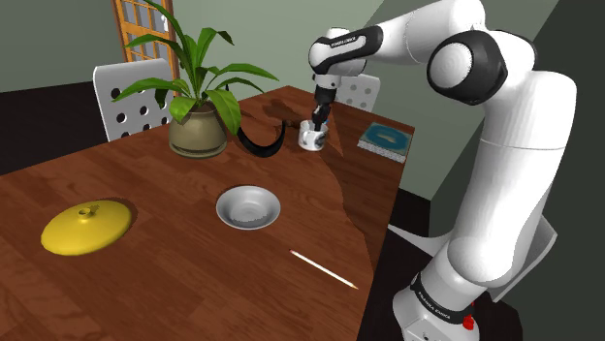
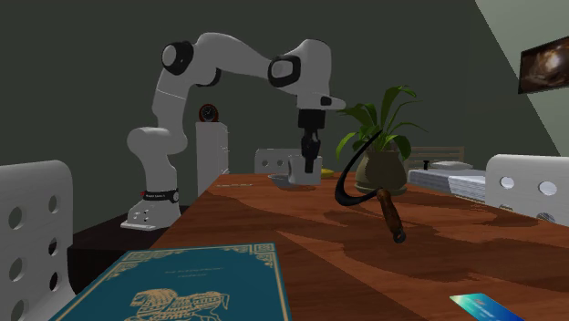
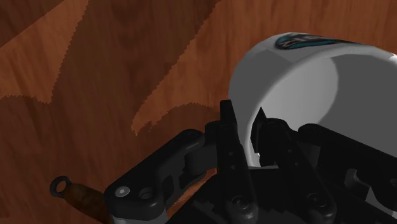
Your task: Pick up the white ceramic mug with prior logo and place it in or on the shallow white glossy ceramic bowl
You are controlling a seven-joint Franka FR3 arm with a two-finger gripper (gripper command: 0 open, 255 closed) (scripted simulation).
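Note:
The white mug with a teal logo stands at the far side of the wooden table, between the sickle and the book. My black gripper comes down on it from above, shut on its rim. In the wrist view, one finger is inside the mug and the other is outside, with the gripper clasping the wall between them. From the second exterior view the mug sits low under the gripper; I cannot tell whether it touches the table. The shallow white bowl lies nearer the table's middle, empty.
A potted plant and a black curved sickle stand just to the shoulder view's left of the mug. A teal book lies near the table edge to its right. A yellow lid and a thin stick lie nearer the front.

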